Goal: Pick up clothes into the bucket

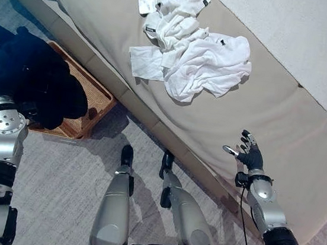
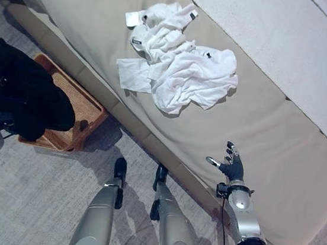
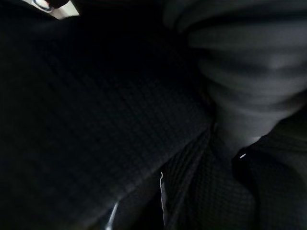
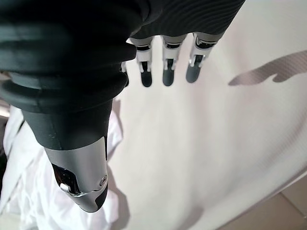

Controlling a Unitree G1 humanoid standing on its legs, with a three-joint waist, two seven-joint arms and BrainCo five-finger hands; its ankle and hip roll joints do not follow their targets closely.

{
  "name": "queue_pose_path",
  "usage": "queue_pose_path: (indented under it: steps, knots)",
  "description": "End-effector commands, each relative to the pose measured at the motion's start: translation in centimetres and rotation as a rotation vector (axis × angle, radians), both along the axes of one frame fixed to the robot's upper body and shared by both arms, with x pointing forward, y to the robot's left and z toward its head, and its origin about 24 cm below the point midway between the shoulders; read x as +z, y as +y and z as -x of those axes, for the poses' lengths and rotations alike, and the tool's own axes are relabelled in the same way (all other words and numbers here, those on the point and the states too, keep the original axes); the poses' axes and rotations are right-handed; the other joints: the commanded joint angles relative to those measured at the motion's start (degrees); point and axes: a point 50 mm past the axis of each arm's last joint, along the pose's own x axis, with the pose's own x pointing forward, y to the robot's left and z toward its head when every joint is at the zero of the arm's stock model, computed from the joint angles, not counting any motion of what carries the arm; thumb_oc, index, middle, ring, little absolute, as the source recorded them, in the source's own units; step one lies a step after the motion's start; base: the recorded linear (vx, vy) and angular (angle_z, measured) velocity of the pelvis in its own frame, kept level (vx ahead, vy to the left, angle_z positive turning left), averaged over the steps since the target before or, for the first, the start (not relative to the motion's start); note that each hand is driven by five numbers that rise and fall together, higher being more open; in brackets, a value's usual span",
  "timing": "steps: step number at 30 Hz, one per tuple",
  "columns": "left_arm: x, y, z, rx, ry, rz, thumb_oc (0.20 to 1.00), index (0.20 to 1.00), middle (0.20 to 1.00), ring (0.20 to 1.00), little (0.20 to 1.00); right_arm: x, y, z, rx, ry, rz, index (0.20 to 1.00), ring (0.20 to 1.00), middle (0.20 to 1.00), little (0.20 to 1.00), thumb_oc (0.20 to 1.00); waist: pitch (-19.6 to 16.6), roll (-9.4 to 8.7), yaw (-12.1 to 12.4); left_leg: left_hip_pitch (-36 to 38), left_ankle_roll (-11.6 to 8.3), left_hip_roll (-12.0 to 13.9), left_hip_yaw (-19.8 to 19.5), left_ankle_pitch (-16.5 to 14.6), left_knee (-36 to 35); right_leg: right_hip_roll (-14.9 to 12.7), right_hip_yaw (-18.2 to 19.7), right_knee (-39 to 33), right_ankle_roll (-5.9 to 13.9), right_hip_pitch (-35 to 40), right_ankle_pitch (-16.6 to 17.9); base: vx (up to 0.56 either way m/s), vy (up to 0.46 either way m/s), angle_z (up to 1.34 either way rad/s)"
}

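**Black garment over basket, white clothes on sofa**

Heaped on the beige sofa (image 1: 283, 119) seat, toward 12 o'clock in the eye views: white clothes (image 1: 187, 51), crumpled, with small dark tags showing. Lying well apart from both hands.

At 9 o'clock, on the grey carpet (image 1: 62, 170) just beside the sofa's front edge: a brown woven basket (image 1: 97, 105), rectangular, part hidden. Draped above it and over the left arm's end: a black garment (image 1: 29, 73), bunched, covering the basket's near-left part. Left hand buried in that dark cloth; cannot tell how its fingers stand. Seen in the left wrist view: dark knitted fabric (image 3: 96, 120) pressed close.

At 4 o'clock, over the sofa seat near its front edge: right hand (image 1: 249, 154), raised, fingers (image 4: 168, 72) straight and spread, thumb (image 4: 79, 177) apart, holding nothing. Visible past the thumb in the right wrist view: an edge of the white clothes (image 4: 24, 191) on the pale cushion.
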Motion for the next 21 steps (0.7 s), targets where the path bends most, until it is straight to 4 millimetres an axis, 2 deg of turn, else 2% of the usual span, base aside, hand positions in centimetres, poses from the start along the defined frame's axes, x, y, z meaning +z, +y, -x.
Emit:
queue_pose_path:
  steps: [1,4,7,8,9,10,11,15,20,21]
  knots:
    - [4.5,1.4,0.6,0.068,-0.134,-0.097,0.2,0.2,0.2,0.2,0.2,1.9,0.3,-0.1,0.003,-0.118,-0.03,1.0,1.0,1.0,1.0,1.0,-1.3,-2.26,-0.8,-4.0,2.33,-2.4,-2.1,-4.0,7.5,-5.1,0.6,1.5,6.44,1.8,-1.3,-0.03,-0.012,-0.05]
    - [5.8,1.6,-0.1,0.104,-0.119,-0.141,0.2,0.2,0.2,0.2,0.2,2.8,0.2,-0.2,-0.01,-0.168,-0.038,1.0,1.0,1.0,1.0,1.0,-0.2,-3.92,-2.0,-8.3,2.39,-1.9,-2.9,-4.7,10.3,-4.3,0.4,1.3,6.33,-0.8,-0.9,-0.05,-0.024,-0.03]
    - [6.4,1.2,-0.4,0.104,-0.129,-0.157,0.2,0.2,0.2,0.2,0.2,3.4,0.1,-0.2,-0.018,-0.196,-0.04,1.0,1.0,1.0,1.0,1.0,0.1,-4.61,-2.4,-9.9,2.34,-1.7,-3.2,-5.0,11.1,-3.8,0.1,1.0,6.37,-1.9,-0.6,-0.03,-0.029,0.03]
    - [6.5,1.7,-0.5,0.121,-0.106,-0.157,0.2,0.2,0.2,0.2,0.2,3.5,0.1,-0.2,-0.015,-0.204,-0.04,1.0,1.0,1.0,1.0,1.0,0.2,-4.9,-2.7,-10.8,2.31,-1.4,-3.3,-5.3,12.0,-3.4,0.1,0.9,6.32,-2.3,-0.5,0.08,-0.042,-0.01]
    - [6.6,2.1,-0.5,0.159,-0.084,-0.17,0.57,0.57,0.57,0.57,0.57,3.9,0.2,-0.3,-0.015,-0.223,-0.042,1.0,1.0,1.0,1.0,1.0,0.0,-4.97,-2.8,-11.4,2.14,-0.7,-4.0,-8.0,13.3,-2.2,0.5,0.3,6.6,-2.3,-1.2,0.09,-0.027,-0.06]
    - [6.6,2.1,-0.5,0.159,-0.084,-0.171,0.903,0.903,0.903,0.903,0.903,3.9,0.2,-0.3,-0.016,-0.223,-0.043,1.0,1.0,1.0,1.0,1.0,0.0,-4.93,-2.7,-11.5,2.14,-0.6,-4.1,-8.1,13.5,-2.2,0.5,0.3,6.6,-2.4,-1.2,0.1,-0.023,-0.11]
    - [6.4,2.6,-0.6,0.209,-0.054,-0.174,1.0,1.0,1.0,1.0,1.0,4.1,0.2,-0.3,-0.016,-0.237,-0.049,1.0,1.0,1.0,1.0,1.0,0.1,-5.47,-3.2,-12.3,2.14,-0.4,-4.2,-8.3,13.9,-1.9,0.6,0.0,6.67,-2.9,-0.9,0.0,-0.01,-0.11]
    - [6.5,2.0,-0.8,0.214,-0.076,-0.165,1.0,1.0,1.0,1.0,1.0,4.3,0.3,-0.1,-0.026,-0.246,-0.059,1.0,1.0,1.0,1.0,1.0,0.3,-5.98,-3.2,-13.3,2.29,-0.3,-4.4,-8.7,14.6,-1.3,0.5,-0.6,6.76,-3.3,-0.6,0.0,-0.009,-0.04]
    - [4.4,2.1,-0.4,0.232,-0.063,-0.087,1.0,1.0,1.0,1.0,1.0,4.5,0.3,-0.2,-0.034,-0.251,-0.047,1.0,1.0,1.0,1.0,1.0,0.3,-6.09,-3.0,-12.5,2.58,-0.2,-4.1,-8.9,13.9,-1.1,0.6,-0.9,6.66,-3.0,-0.7,0.01,-0.001,0.0]
    - [3.4,2.2,-0.4,0.246,-0.045,-0.052,1.0,1.0,1.0,1.0,1.0,4.8,0.2,-0.3,-0.039,-0.261,-0.042,1.0,1.0,1.0,1.0,1.0,0.3,-5.98,-2.9,-12.0,2.58,-0.3,-4.0,-8.7,13.4,-1.2,0.5,-0.9,6.71,-2.7,-0.8,0.0,0.0,0.0]
